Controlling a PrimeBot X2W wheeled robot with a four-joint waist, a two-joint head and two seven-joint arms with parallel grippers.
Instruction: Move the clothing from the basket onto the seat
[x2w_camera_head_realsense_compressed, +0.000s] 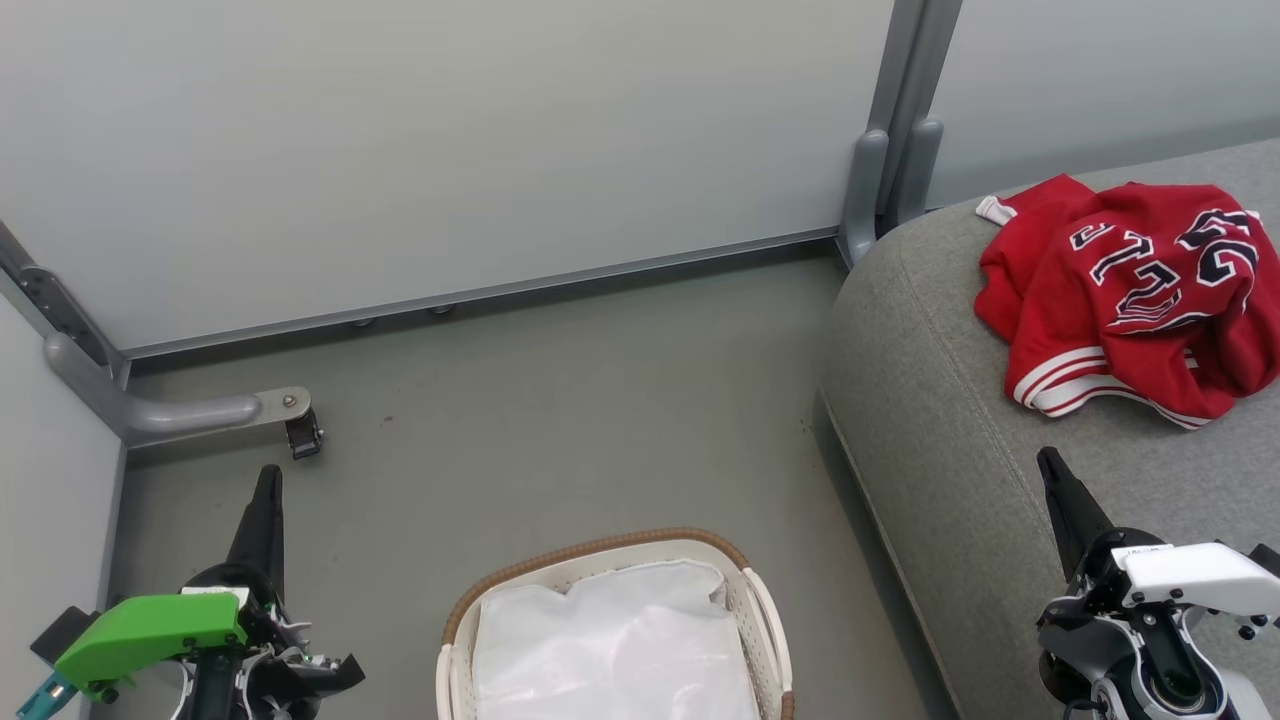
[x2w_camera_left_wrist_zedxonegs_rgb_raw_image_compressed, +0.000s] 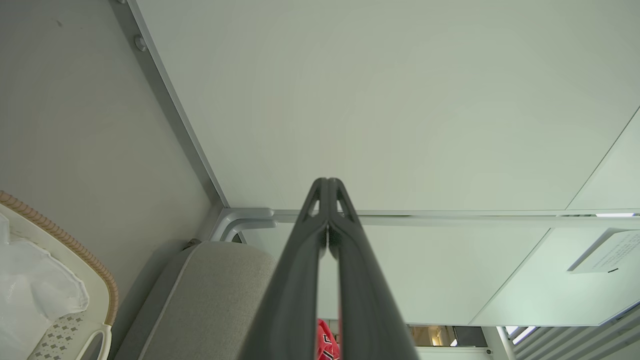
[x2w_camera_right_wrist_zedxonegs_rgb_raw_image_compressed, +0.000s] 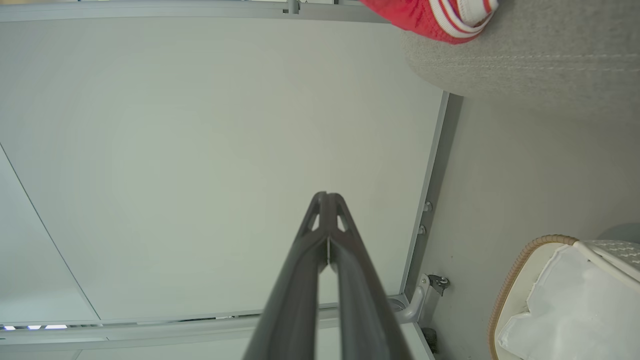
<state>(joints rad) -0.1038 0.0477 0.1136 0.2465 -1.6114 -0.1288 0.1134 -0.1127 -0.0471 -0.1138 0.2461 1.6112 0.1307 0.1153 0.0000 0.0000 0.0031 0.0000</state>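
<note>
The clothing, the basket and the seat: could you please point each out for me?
the clothing (x2w_camera_head_realsense_compressed: 1040, 285), head view, red fabric left of the lettering.
the basket (x2w_camera_head_realsense_compressed: 600, 544), head view, far side of its brown woven rim.
the seat (x2w_camera_head_realsense_compressed: 930, 420), head view, bare grey cushion left of the clothing.

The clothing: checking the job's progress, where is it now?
In the head view the clothing lies bunched at the upper right, on the seat near its far corner, well apart from the basket.
</note>
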